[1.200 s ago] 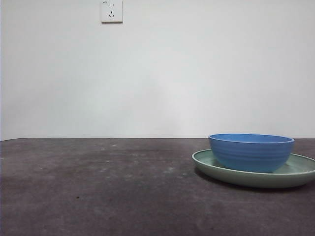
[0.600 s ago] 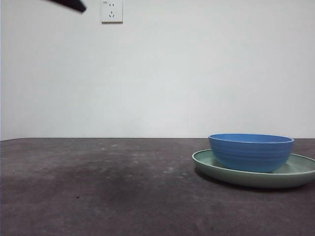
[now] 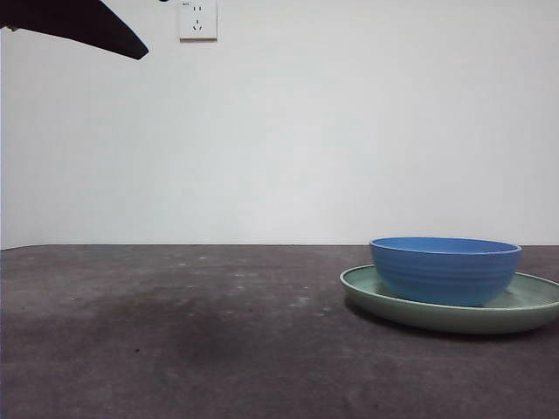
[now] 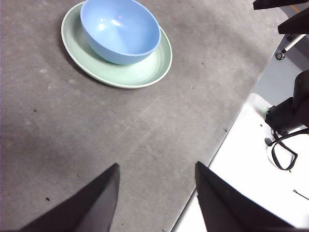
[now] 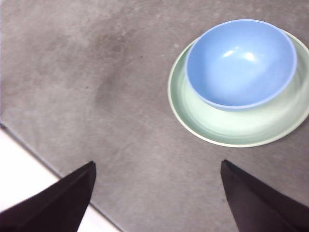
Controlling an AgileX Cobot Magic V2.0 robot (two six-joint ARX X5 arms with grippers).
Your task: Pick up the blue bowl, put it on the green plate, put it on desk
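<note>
the blue bowl [image 3: 445, 270] sat in the green plate [image 3: 534, 312] on the desk [image 3: 175, 332]; left gripper [image 4: 154, 186] and right gripper [image 5: 157, 186] hung above, jaws apart, holding nothing.

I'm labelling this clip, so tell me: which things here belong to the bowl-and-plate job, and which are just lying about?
Belongs to the job:
- blue bowl, sitting in the green plate
- desk
- left gripper and right gripper, fingers apart, holding nothing

Just there:
- wall socket
- black cables beside the desk

Blue bowl [image 4: 120, 30] sits inside the green plate [image 4: 140, 73] on the grey desk [image 4: 96, 130], upper left of frame; left gripper [image 4: 155, 193] half open above bare tabletop.
</note>
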